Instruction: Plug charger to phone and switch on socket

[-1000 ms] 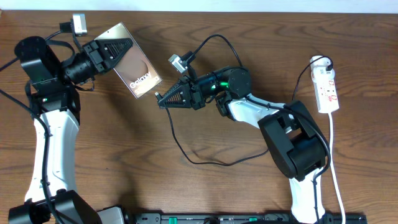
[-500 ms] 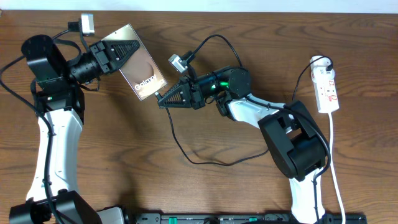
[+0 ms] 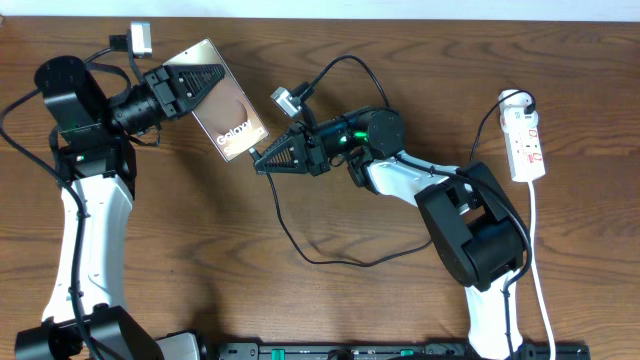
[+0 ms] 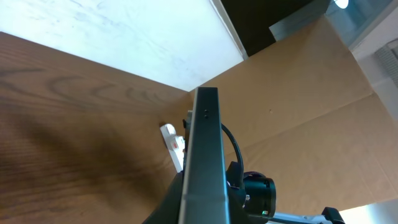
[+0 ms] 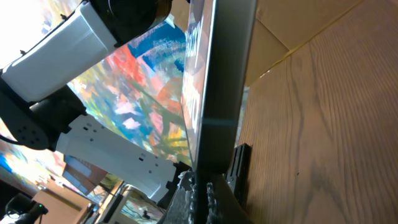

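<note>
The phone has shifted slightly right: left fingers [image 3: 193, 82] clamp the glossy flat phone [image 3: 235, 108], right fingers [image 3: 280, 156] pinch the thin black charger [image 3: 345, 263].

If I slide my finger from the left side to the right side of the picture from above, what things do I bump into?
left gripper holding the phone → phone → right gripper → white power strip. The black cable is left out because it loops under the right arm.
</note>
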You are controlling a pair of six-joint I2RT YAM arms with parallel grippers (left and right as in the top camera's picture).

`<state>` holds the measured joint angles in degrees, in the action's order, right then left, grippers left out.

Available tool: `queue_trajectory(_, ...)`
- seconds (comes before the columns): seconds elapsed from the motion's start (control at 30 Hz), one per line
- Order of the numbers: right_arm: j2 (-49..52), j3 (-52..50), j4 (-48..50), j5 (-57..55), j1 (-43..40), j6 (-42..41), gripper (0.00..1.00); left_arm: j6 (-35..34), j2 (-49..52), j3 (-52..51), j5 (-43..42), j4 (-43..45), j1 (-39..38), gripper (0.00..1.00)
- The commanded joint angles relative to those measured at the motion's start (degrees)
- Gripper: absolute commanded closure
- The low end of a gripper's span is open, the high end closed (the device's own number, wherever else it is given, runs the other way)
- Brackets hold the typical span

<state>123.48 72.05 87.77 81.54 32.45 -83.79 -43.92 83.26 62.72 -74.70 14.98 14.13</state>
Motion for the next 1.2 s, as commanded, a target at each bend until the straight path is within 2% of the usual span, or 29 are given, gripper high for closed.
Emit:
queue_trajectory(0.0,-0.35,0.37,1.81,-0.85,0.28,-0.63,0.99,-0.52,0.66,0.87,-1.64,0.55,-0.24,0.93)
queue_trajectory(0.43,-0.35,0.39,1.81,-0.85,0.28,-0.61,0.99,-1.44,1.86,0.87,-2.27,0.59,-0.61,0.92)
queue_trajectory(0.63,-0.35,0.39,1.81,-0.85,0.28,-0.61,0.99,-5.92,1.84,0.87,-0.63,1.46,-0.61,0.92)
queue_trajectory(0.87,-0.35,0.37,1.81,-0.5,0.28,-0.61,0.99,-6.84,1.84,0.87,0.55,2.29,-0.61,0.93)
queue_trajectory(1.07,-0.35,0.37,1.81,-0.52,0.28,-0.61,0.99,-6.69,1.84,0.87,0.5,2.29,-0.59,0.92)
queue_trajectory(1.17,-0.35,0.37,1.81,-0.46,0.28,-0.61,0.99,-2.58,1.84,0.87,-0.15,2.29,-0.59,0.93)
